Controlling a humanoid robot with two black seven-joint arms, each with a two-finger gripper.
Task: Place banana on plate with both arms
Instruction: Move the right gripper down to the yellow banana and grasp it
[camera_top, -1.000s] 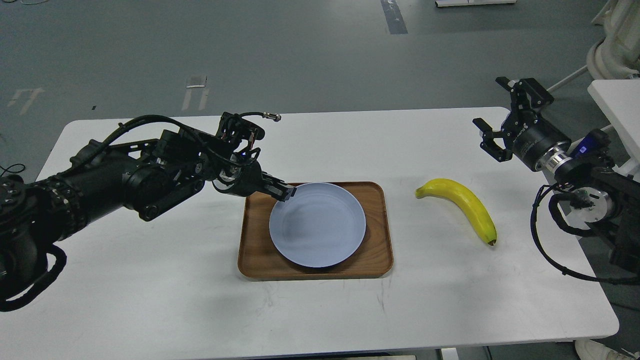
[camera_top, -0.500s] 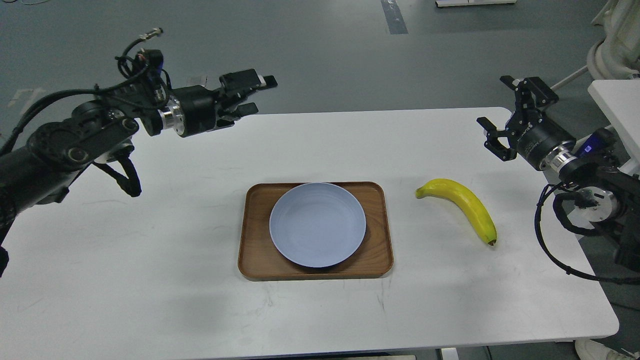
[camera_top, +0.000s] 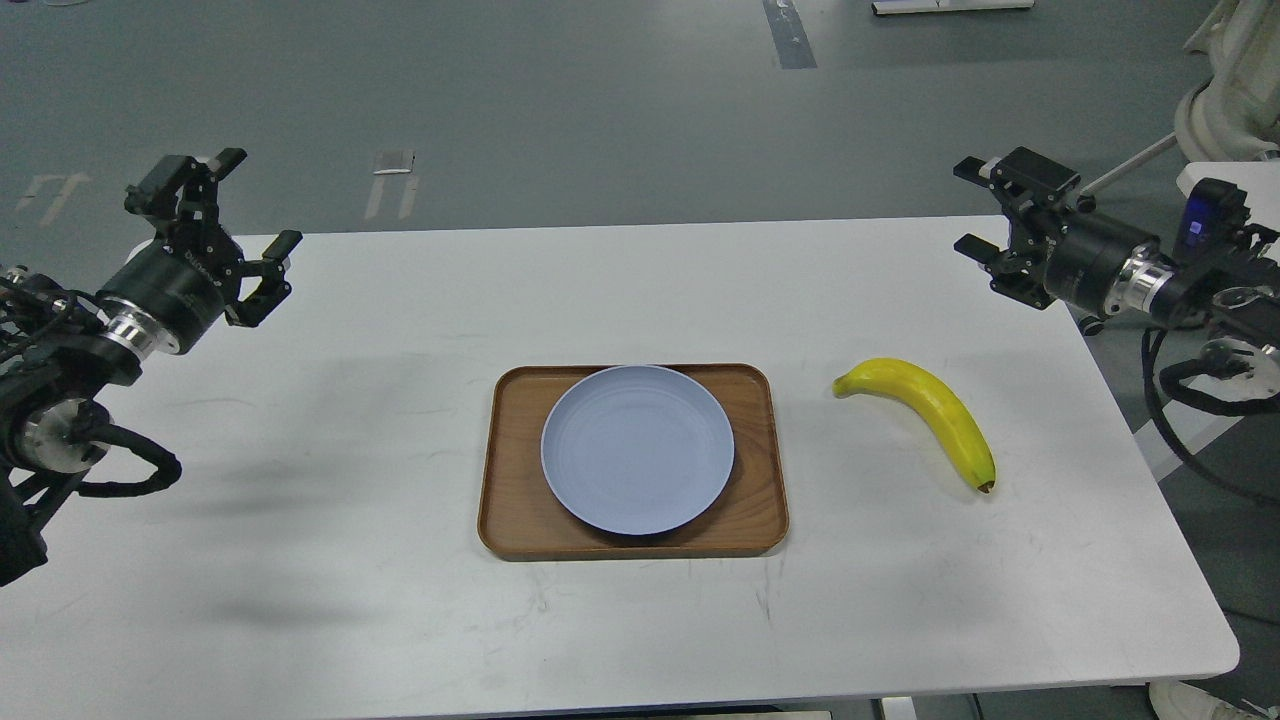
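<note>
The yellow banana (camera_top: 925, 412) lies on the white table (camera_top: 300, 560) to the right of the tray, its dark tip toward the front right. The pale blue-grey plate (camera_top: 637, 449) rests empty on the brown wooden tray (camera_top: 762, 500) at the table's middle. My left gripper (camera_top: 235, 210) is open and empty, raised over the table's far left edge, well away from the plate. My right gripper (camera_top: 968, 207) is open and empty, raised above the table's far right corner, beyond the banana.
A white side table (camera_top: 1215, 178) and pale equipment (camera_top: 1235, 80) stand at the far right, off the table. Grey floor with tape marks (camera_top: 392, 165) lies beyond the far edge.
My left arm let go of the plate rim, lifted away and swung back to the far left. My right gripper turned and shifted slightly up. Plate and banana stayed put.
</note>
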